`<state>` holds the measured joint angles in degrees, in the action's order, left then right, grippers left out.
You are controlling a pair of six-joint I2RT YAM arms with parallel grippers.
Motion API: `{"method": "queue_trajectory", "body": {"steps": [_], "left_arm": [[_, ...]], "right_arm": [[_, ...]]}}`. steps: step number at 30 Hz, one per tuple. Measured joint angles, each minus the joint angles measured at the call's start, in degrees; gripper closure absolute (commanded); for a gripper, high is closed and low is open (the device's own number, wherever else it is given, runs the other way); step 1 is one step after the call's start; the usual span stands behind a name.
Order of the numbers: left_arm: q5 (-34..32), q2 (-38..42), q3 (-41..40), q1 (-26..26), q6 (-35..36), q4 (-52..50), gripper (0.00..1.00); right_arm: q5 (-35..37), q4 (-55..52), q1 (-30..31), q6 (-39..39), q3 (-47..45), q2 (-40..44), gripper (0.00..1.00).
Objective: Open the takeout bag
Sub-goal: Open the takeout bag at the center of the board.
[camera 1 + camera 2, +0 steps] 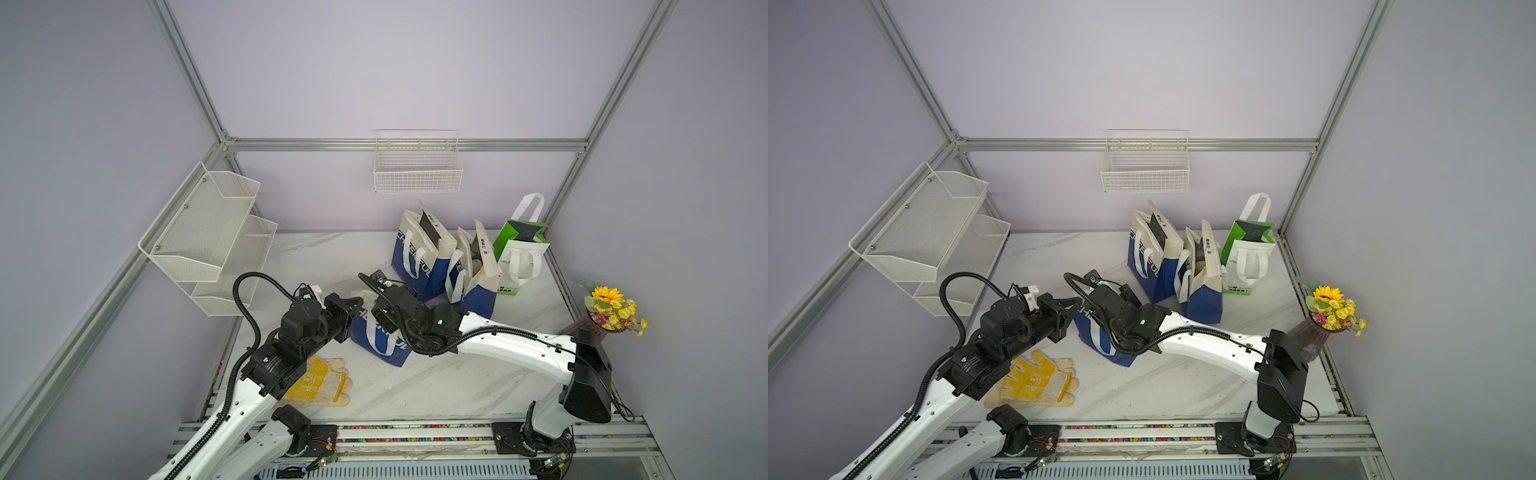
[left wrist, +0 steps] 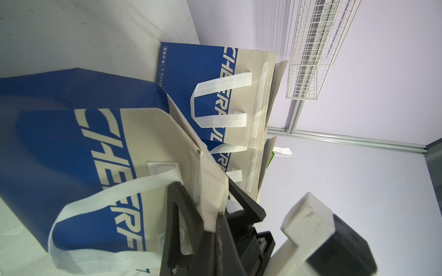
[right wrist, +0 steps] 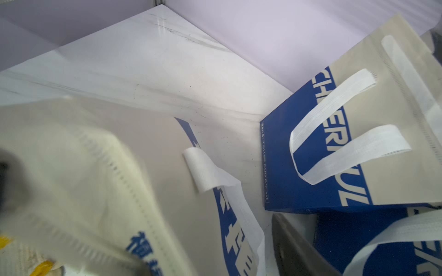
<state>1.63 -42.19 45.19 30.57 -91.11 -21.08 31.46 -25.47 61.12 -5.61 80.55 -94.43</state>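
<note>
The desk (image 1: pixel 457 382) carries everything. Three more bags (image 1: pixel 473 282) stand together at its far side, well apart from my work, so I judge them to be no obstacle. A pair of gloves (image 1: pixel 320 380) lies near the front edge beside my left arm.

The takeout bag (image 1: pixel 360 332), blue below and beige above, stands near the middle of the desk, right between my two arms. That suits a two-sided pull on its mouth.

My left pincer (image 2: pixel 212 215) is clamped tight on the beige top rim (image 2: pixel 210 181). The fabric is pinched flat between the jaws, which I take as the anchor holding one wall of the bag. A white handle (image 2: pixel 107 198) hangs loose down that side.

My right pincer (image 1: pixel 379 311) sits over the bag's top from the opposite side with its jaws spread wide. I see nothing gripped in it, and I cannot tell whether it touches the fabric. I judge it is placed there to take the opposite wall.
</note>
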Motion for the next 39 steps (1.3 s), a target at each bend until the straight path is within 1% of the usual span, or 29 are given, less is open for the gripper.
{"method": "queue_trajectory", "body": {"steps": [2, 4, 5, 8, 12, 14, 17, 18, 20, 26, 27, 30, 33, 37, 38, 39], "left_arm": [[-0.6, 0.5, 0.0, 0.0, -0.7, 0.0, 1.00], [-1.2, 0.7, 0.0, 0.0, -1.1, 0.0, 1.00], [-1.6, 0.8, 0.0, 0.0, -1.2, -0.1, 1.00], [-2.6, 0.7, 0.8, 0.0, -1.4, -1.3, 1.00], [-3.8, -0.1, 3.0, 0.0, -1.5, -2.7, 1.00], [-4.5, -0.4, 3.6, 0.0, -1.6, -3.0, 1.00], [-5.4, -0.4, 3.6, 0.0, -1.9, -3.6, 1.00], [-5.6, -0.5, 3.6, 0.0, -1.9, -3.7, 1.00], [-5.9, -0.5, 3.7, 0.0, -1.9, -3.8, 1.00], [-6.2, -1.2, 4.1, 0.0, -2.4, -3.9, 1.00], [-6.3, -1.2, 4.1, 0.0, -2.4, -3.9, 1.00], [-6.4, -1.2, 4.1, 0.0, -2.4, -4.2, 1.00], [-7.0, -1.2, 4.1, 0.0, -2.4, -4.6, 1.00], [-7.3, -1.6, 4.6, -0.1, -2.2, -5.4, 1.00], [-7.3, -1.9, 5.0, 0.0, -2.1, -5.7, 1.00], [-7.2, -2.3, 5.6, 0.0, -2.1, -5.8, 1.00]], "right_arm": [[-1.4, 0.2, -0.7, 0.3, 0.0, -0.1, 0.20], [-2.4, 0.2, -1.3, 0.4, 0.0, -0.1, 0.17], [-2.6, 0.2, -1.4, 0.5, 0.0, -0.1, 0.14], [-3.0, 1.2, -0.7, 1.0, -1.7, 1.5, 0.13], [-2.3, 1.8, 2.8, 1.9, -7.4, 8.9, 0.13], [-0.4, 1.8, 5.1, 1.9, -8.1, 12.3, 0.14], [3.3, 2.8, 8.4, 2.3, -6.9, 13.8, 0.19], [4.2, 3.3, 9.2, 2.8, -6.4, 13.5, 0.20], [5.8, 4.0, 10.4, 3.5, -5.1, 11.9, 0.29], [7.0, 6.2, 10.9, 5.6, -3.8, 4.6, 0.32], [7.7, 6.5, 10.9, 6.0, -3.7, 3.5, 0.35], [11.2, 7.0, 10.9, 6.8, -2.7, 0.2, 0.54], [13.7, 7.4, 10.4, 7.3, -2.6, -0.7, 0.70], [15.1, 7.5, 8.6, 7.5, -2.9, 0.4, 0.84], [15.2, 7.4, 8.2, 7.5, -2.9, 0.9, 0.90], [15.2, 7.5, 7.9, 7.4, -2.9, 1.4, 0.93]]}}
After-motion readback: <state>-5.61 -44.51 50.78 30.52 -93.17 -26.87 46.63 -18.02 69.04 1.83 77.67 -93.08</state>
